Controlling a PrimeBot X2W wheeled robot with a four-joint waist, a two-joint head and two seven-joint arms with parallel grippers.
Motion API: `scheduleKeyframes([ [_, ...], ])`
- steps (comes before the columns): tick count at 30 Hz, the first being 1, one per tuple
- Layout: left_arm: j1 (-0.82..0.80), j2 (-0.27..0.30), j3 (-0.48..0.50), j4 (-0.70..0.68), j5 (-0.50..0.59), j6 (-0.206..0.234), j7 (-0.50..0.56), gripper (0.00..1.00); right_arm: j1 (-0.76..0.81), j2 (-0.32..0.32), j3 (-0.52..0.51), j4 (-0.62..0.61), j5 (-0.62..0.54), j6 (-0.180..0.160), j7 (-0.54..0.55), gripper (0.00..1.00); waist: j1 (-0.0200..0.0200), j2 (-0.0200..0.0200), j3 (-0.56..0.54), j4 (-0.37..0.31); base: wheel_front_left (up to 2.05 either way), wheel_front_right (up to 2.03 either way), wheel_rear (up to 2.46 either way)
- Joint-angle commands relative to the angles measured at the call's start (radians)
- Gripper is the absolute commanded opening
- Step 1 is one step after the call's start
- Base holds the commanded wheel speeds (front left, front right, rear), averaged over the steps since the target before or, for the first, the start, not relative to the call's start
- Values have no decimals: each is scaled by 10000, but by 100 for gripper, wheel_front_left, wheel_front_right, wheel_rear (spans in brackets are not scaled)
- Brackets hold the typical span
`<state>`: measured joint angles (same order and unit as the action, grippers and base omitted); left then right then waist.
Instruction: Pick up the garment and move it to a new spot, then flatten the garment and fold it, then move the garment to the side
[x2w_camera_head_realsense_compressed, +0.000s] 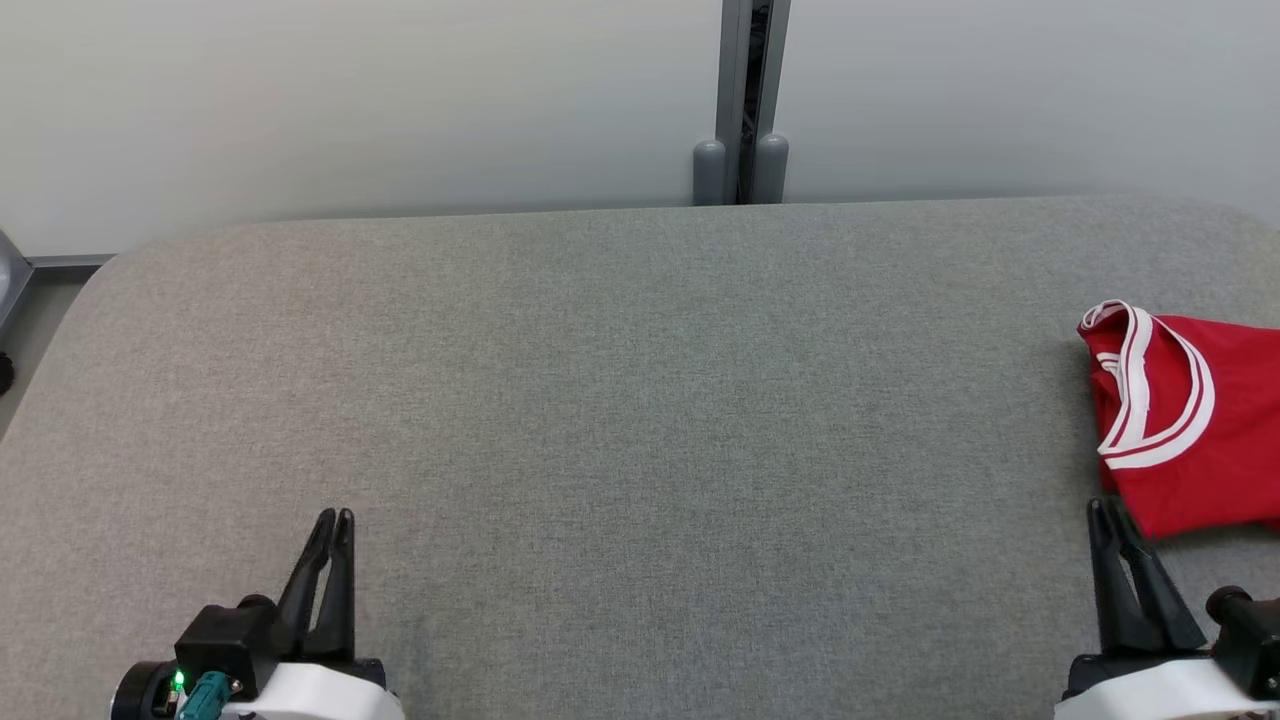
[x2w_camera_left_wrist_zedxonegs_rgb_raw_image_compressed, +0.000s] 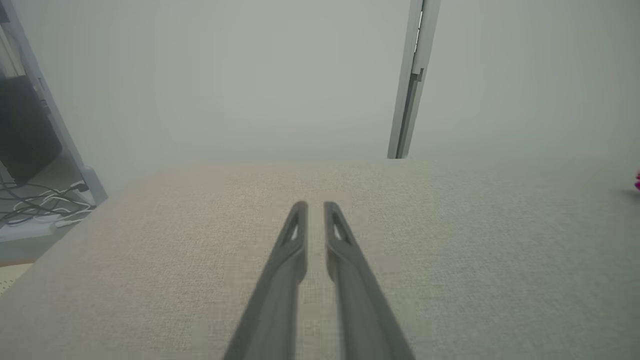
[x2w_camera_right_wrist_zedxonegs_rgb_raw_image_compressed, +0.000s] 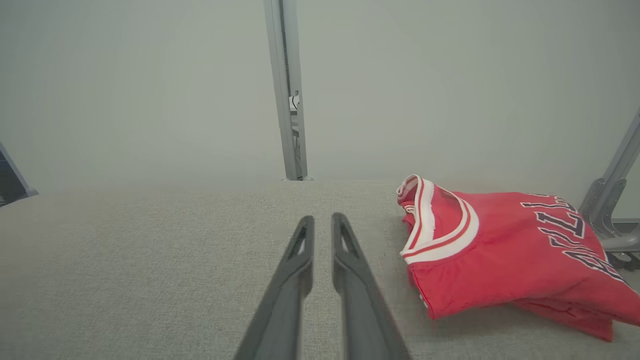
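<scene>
Garment (x2w_camera_head_realsense_compressed: 1190, 440): a red jersey with white-striped trim at the neck, lying folded over on itself at the right side of the grey table (x2w_camera_head_realsense_compressed: 640, 400), just ahead and to the right of the right gripper (x2w_camera_head_realsense_compressed: 1108, 508). Nearest the camera in the head view, both pale forearms sit at the bottom corners, with their dark fingers pointing away across the table. The left gripper (x2w_camera_head_realsense_compressed: 333, 515) hovers low over bare fabric surface at the lower left, well apart from the jersey. In the left wrist view, the left gripper (x2w_camera_left_wrist_zedxonegs_rgb_raw_image_compressed: 315, 205) has its jaws drawn close, with only a slim gap between them and nothing held. In the right wrist view, the right gripper (x2w_camera_right_wrist_zedxonegs_rgb_raw_image_compressed: 322, 217) stands the same way, barely parted and empty, and the garment (x2w_camera_right_wrist_zedxonegs_rgb_raw_image_compressed: 500, 250) lies beside it without touching.

In the head view the picture's right edge cuts off the jersey, and the right gripper's tip overlaps its near hem. Dark lettering runs across its chest in the right wrist view, and the word can be made out as "BULLS". Farther back, pale wall panels rise past the table's far edge, joined by a grey post (x2w_camera_head_realsense_compressed: 742, 100). Loose cables (x2w_camera_left_wrist_zedxonegs_rgb_raw_image_compressed: 35, 200) lie off the table's left side, and a metal bracket (x2w_camera_right_wrist_zedxonegs_rgb_raw_image_compressed: 605, 200) stands behind the jersey.
</scene>
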<state>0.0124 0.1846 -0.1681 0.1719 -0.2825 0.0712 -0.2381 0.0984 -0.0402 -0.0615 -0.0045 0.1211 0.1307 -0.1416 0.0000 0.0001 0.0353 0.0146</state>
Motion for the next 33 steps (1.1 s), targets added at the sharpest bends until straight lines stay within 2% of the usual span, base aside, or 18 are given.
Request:
scheduleKeyframes([
  [1,-129,47,39,-165,-382,-62,-2,0,-84,-68,-57,-85,428,0,77,0,0,-1,-4,-2,0,0,0],
  [16,-261,-225,28,-206,-3025,-389,138,0,-465,-357,-452,468,3604,0,943,0,0,-1,-47,-19,0,0,0],
  [33,-380,-485,5,-221,-5488,-731,256,0,-810,-578,-807,959,6496,1,1719,0,0,-1,-95,-39,0,0,0],
])
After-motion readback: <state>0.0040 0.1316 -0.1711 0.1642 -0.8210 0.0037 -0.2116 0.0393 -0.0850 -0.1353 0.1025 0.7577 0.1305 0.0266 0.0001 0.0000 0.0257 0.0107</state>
